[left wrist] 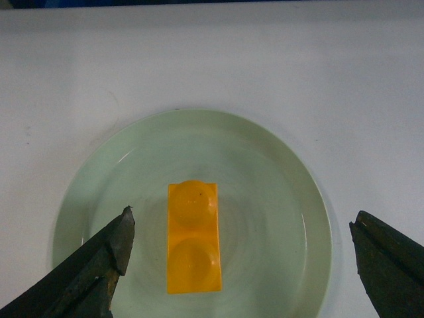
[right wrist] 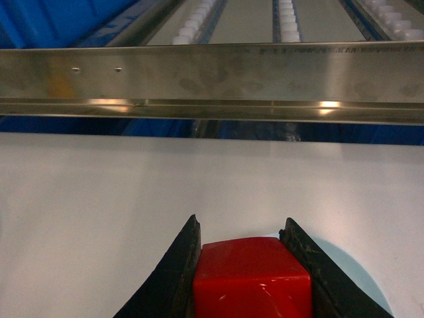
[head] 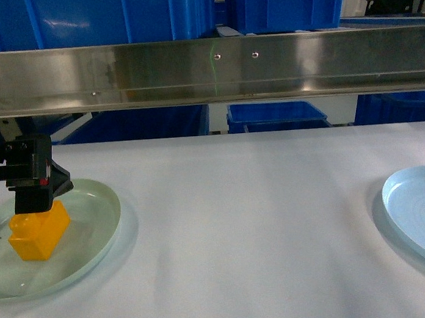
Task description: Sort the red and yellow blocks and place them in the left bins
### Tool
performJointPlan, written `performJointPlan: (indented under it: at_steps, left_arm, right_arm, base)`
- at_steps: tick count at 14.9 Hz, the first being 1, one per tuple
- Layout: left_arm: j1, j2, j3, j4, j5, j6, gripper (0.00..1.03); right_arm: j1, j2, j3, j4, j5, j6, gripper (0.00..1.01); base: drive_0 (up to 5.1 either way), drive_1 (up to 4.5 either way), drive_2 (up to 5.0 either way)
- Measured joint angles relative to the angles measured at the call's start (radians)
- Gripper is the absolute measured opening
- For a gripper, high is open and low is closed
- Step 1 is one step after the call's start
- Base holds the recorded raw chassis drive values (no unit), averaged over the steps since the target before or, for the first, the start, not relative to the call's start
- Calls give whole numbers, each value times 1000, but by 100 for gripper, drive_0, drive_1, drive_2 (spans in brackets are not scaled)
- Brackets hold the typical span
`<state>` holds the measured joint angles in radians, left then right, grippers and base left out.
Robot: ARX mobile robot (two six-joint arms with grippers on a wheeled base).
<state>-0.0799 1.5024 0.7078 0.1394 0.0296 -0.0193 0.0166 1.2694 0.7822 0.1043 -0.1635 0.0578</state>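
Hovering wide apart over the yellow block [left wrist: 193,237], left hand [left wrist: 242,255]; right hand [right wrist: 242,265] clamps a red block [right wrist: 252,275].

Left gripper [left wrist: 242,248]: jaws spread wide apart, pointing down, one dark finger [left wrist: 99,258] at each lower corner of the left wrist view, nothing touched. In the head view, hangs low at far left [head: 32,189], black arm entering from the left edge. Right gripper [right wrist: 242,265]: fingers closed against both sides of a red block [right wrist: 252,278]; not visible in the head view.
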Motion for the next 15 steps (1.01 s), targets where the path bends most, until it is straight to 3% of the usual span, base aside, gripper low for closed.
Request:
performJointPlan:
  at_steps: [3,6,8,13,15]
  left_arm:
    - [0,0,0,0,0,0,98]
    - [0,0,0,0,0,0,98]
    - [13,25,21,12,0,2,98]
    - [39,202,169,-116,28,1,98]
    - [36,248,190,-103,30,24,98]
  right_arm:
    - [52,-153,-132,-36,11,27,29]
    - [112,-157,-215,-21,17,57,29]
    - [119,-127,-239,5,21,62,29]
    - [107,-91,-237,24,13,61,29]
    - [108,-91,-238,26,13,63,29]
  base:
    - [0,0,0]
    - [0,0,0]
    - [0,0,0]
    - [0,0,0]
    - [0,0,0]
